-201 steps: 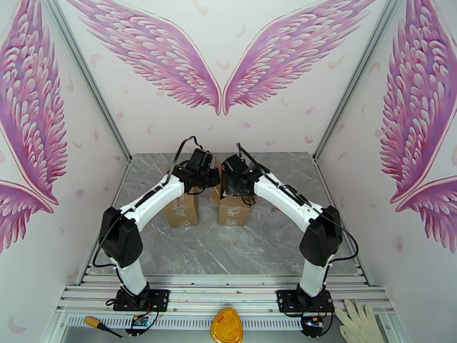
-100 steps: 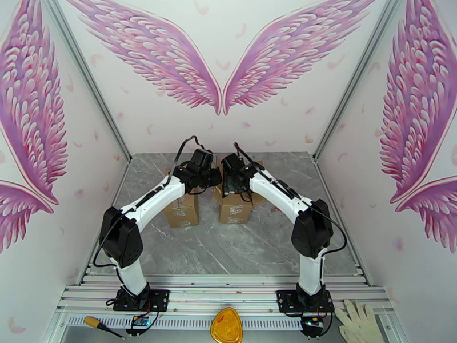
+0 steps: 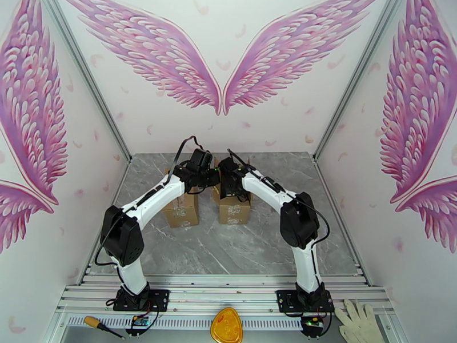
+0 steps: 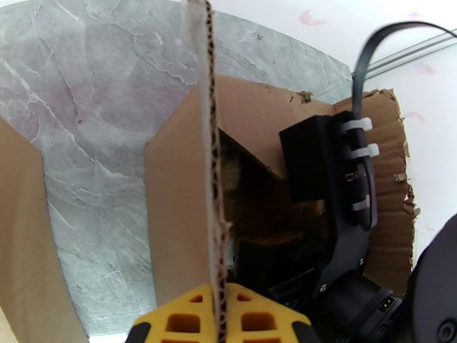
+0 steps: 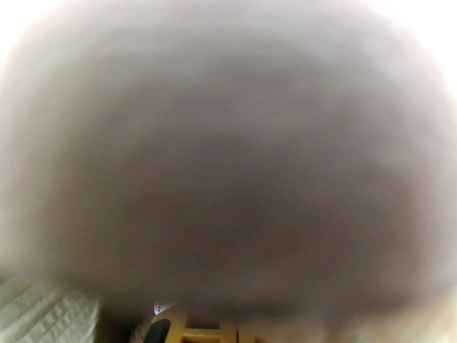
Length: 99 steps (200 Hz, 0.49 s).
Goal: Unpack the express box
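An open brown express box [image 3: 234, 209] stands mid-table, right of a second cardboard box [image 3: 181, 210]. My left gripper [image 3: 212, 177] is shut on the open box's left flap [image 4: 207, 167]. In the left wrist view that flap runs upright, edge-on, between the yellow fingers [image 4: 183, 318]. My right gripper [image 3: 228, 185] reaches down into the box, its black wrist [image 4: 334, 184] seen inside the opening. The right wrist view is a dark blur, with a bit of yellow finger [image 5: 194, 334] and something white and quilted [image 5: 40, 315] at the bottom. The box's contents are hidden.
The grey marble table [image 3: 228, 247] is walled in by winged panels on three sides. On the front rail lie a screwdriver [image 3: 101, 325], a yellow-orange piece [image 3: 227, 326] and a white glove [image 3: 358, 320].
The right arm's elbow has swung left and inward, and its gripper has shifted slightly left over the box. The left arm has kept its hold on the flap.
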Each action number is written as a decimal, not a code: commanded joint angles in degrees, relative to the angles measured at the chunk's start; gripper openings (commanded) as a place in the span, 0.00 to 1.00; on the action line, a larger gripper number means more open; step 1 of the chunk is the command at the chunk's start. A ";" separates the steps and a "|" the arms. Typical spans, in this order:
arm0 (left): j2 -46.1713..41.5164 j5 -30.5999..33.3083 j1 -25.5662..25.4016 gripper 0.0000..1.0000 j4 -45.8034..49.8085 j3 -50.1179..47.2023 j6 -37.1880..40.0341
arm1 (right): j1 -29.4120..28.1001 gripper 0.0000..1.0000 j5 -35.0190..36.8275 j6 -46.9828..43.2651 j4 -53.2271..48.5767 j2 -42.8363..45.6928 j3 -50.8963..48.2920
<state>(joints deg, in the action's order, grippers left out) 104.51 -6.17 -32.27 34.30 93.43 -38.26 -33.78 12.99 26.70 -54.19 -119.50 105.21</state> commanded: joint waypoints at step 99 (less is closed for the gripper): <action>3.31 0.69 1.43 0.00 4.40 2.00 2.37 | 0.41 0.00 -5.13 -3.08 17.25 32.82 -9.69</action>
<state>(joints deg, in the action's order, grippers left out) 105.58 -6.35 -31.22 34.79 94.35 -36.58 -33.47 7.05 24.18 -42.83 -90.91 97.80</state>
